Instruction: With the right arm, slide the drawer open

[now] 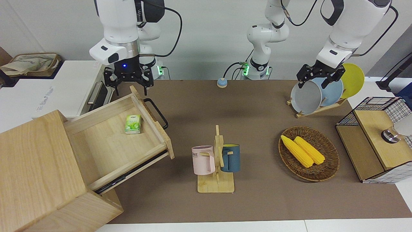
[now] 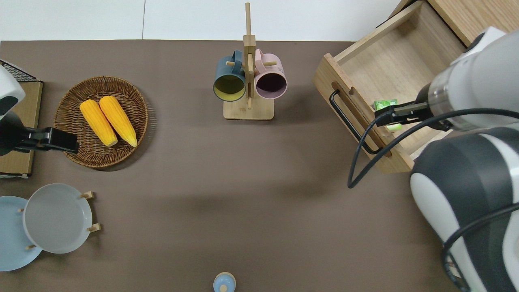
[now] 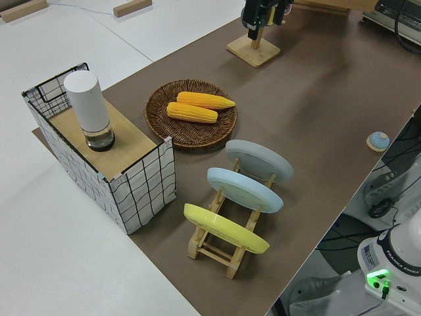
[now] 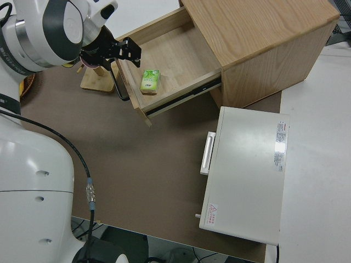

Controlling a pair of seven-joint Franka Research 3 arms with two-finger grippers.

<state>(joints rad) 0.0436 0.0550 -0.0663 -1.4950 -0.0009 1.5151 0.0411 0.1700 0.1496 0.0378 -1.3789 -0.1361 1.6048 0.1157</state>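
Observation:
The drawer (image 1: 109, 145) stands pulled far out of the big pale wooden box (image 1: 35, 161), its black bar handle (image 1: 156, 112) free. A green packet (image 1: 133, 124) lies inside. My right gripper (image 1: 129, 86), blue light at its wrist, is open and empty in the air by the drawer's corner nearest the robots, clear of the handle. In the overhead view its black fingers show by the green packet; the drawer (image 2: 405, 69) and handle (image 2: 350, 123) show there. The right side view shows the gripper (image 4: 118, 50) open. My left arm is parked, its gripper (image 1: 317, 77) open.
A white toaster oven (image 1: 80, 87) stands beside the drawer, nearer the robots. A mug rack (image 1: 216, 161) with two mugs stands mid-table. A wicker basket (image 1: 331, 167) with two corn cobs, a plate rack (image 1: 317, 93), a wire-mesh cabinet (image 1: 376, 141) and a small blue bell (image 1: 221, 82) are there too.

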